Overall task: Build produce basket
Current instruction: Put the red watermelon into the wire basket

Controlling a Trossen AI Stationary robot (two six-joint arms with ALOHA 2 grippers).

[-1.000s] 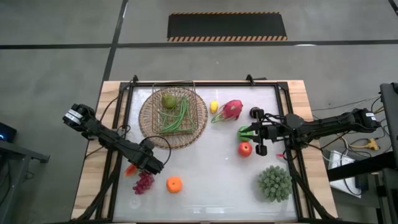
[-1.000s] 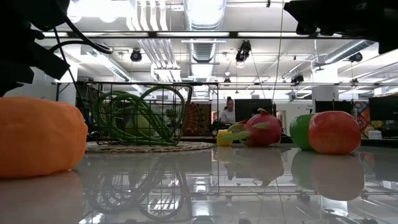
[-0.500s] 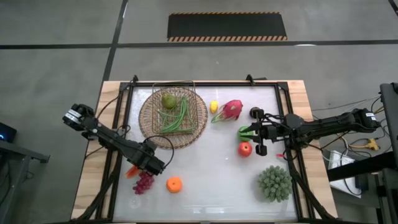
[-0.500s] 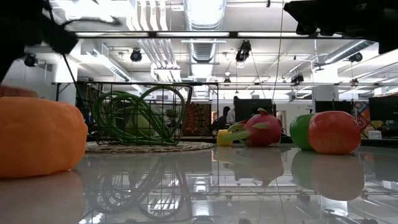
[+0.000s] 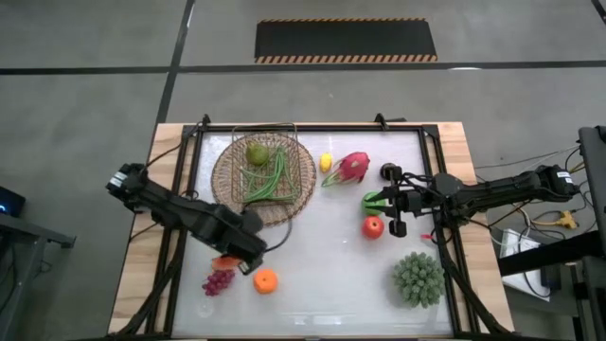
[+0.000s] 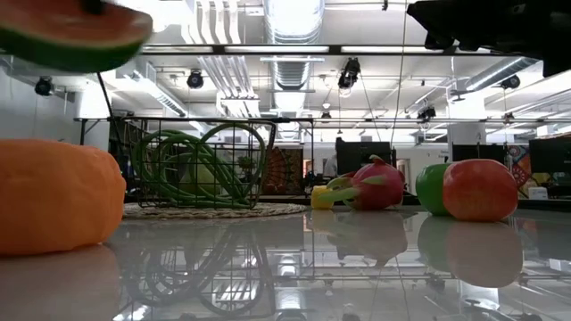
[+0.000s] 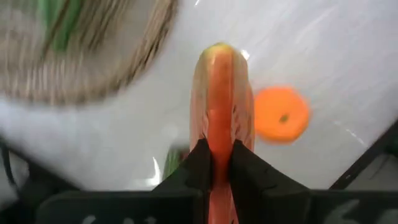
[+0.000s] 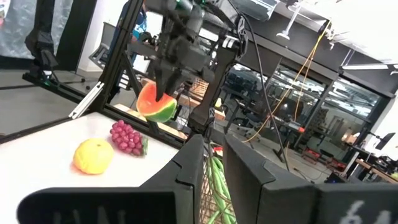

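Observation:
My left gripper (image 5: 237, 256) is shut on a watermelon slice (image 7: 217, 93) with red flesh and green rind, above the table between the purple grapes (image 5: 218, 281) and the orange (image 5: 265, 280). The slice also shows high up in the low view (image 6: 71, 36). The round wicker mat (image 5: 295, 194) rests flat on the table, and the wire basket on it holds a pear (image 5: 257, 153) and green beans (image 5: 270, 178). My right gripper (image 5: 386, 201) hovers open with a narrow gap over the green apple (image 5: 371, 201), beside the red apple (image 5: 373, 227). The lemon (image 5: 326, 162) and dragon fruit (image 5: 352, 168) lie near the far edge. My left gripper pinches the watermelon slice between its two fingers (image 7: 200, 158), one on each flat face, at the red flesh edge (image 8: 163, 94). The fingers come from above, pointing down. The slice is lifted clear of the table and hangs below them with its green rind (image 8: 158, 115) lowest.
A large spiky green ball (image 5: 418, 278) stands near the table's near right corner. A black metal frame (image 5: 180, 237) runs around the white tabletop. Bare white surface lies in the middle, between the basket and the apples.
My left gripper has risen and moved toward the table's right, away from the left edge. It has carried the watermelon slice up off the table, so the slice now hangs clear, high in the low view. The right arm has kept still.

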